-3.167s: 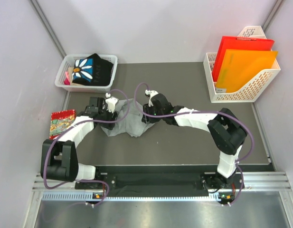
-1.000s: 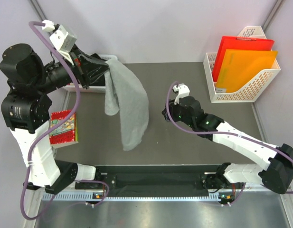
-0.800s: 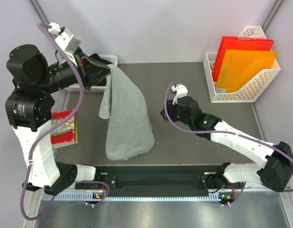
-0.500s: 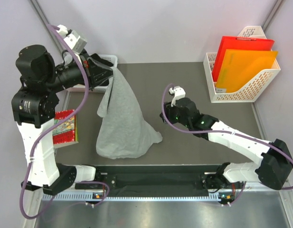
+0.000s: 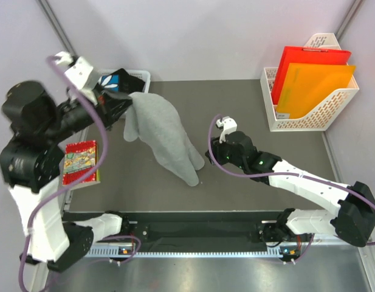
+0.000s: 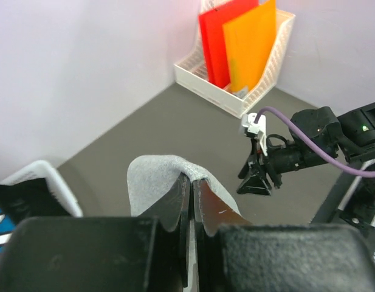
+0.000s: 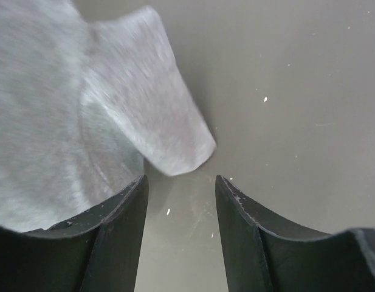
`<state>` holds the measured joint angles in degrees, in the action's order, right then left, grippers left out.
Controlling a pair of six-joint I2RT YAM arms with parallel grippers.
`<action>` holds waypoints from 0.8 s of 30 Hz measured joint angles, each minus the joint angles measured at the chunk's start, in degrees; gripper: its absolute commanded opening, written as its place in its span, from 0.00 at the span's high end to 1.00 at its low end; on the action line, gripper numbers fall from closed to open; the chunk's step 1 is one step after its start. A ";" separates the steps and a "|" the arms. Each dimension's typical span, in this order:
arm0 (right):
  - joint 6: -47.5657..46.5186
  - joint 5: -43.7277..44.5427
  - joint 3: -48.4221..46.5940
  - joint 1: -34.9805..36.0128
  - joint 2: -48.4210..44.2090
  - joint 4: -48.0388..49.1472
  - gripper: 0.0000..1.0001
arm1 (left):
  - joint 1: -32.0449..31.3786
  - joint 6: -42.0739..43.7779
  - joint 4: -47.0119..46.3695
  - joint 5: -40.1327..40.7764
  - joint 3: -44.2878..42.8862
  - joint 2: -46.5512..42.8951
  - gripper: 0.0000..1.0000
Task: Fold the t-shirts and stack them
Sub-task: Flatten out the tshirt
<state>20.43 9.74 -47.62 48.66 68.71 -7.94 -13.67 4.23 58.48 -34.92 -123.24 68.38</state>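
The light grey t-shirt [image 5: 166, 137] hangs bunched from my left gripper [image 5: 130, 101], which is raised at the back left and shut on a fold of the cloth [image 6: 154, 176]. The shirt trails diagonally down to the right, its lower end [image 5: 192, 176] near the mat. My right gripper [image 5: 208, 156] sits low just right of that end, open and empty. In the right wrist view a rounded corner of the grey shirt [image 7: 169, 140] lies just ahead of the open right gripper [image 7: 180, 179], apart from both fingers. The black daisy t-shirt [image 5: 117, 82] lies in the white basket [image 5: 141, 74].
A red patterned packet [image 5: 81, 161] lies at the mat's left edge under my left arm. A white file holder [image 5: 309, 112] with red and orange folders stands at the back right. Grey walls close in on both sides and behind.
My left arm has swung the grey shirt: its spread lower part has left the front of the mat and now trails rightward toward the right gripper. The right gripper has shifted slightly nearer.
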 measured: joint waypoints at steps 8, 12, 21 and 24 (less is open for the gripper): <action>-1.38 -2.45 -0.02 0.24 -0.96 -0.20 0.52 | 7.67 1.36 3.96 0.24 0.15 -12.59 1.00; -1.44 -3.58 -0.02 0.74 -2.23 -0.20 0.52 | 13.40 1.22 5.60 -1.79 -5.73 -13.90 1.00; -1.33 -2.73 0.74 1.29 -5.11 -0.04 0.52 | 38.03 -4.72 -5.20 -23.39 5.03 -16.70 1.00; -1.09 -1.16 2.73 1.46 -8.39 0.04 0.52 | 46.34 -16.87 -22.16 -31.54 18.49 -17.64 1.00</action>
<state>19.33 8.58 -44.88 50.13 60.31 -7.90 32.67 -12.64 36.32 -66.46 -104.75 50.74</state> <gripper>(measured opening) 0.480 0.054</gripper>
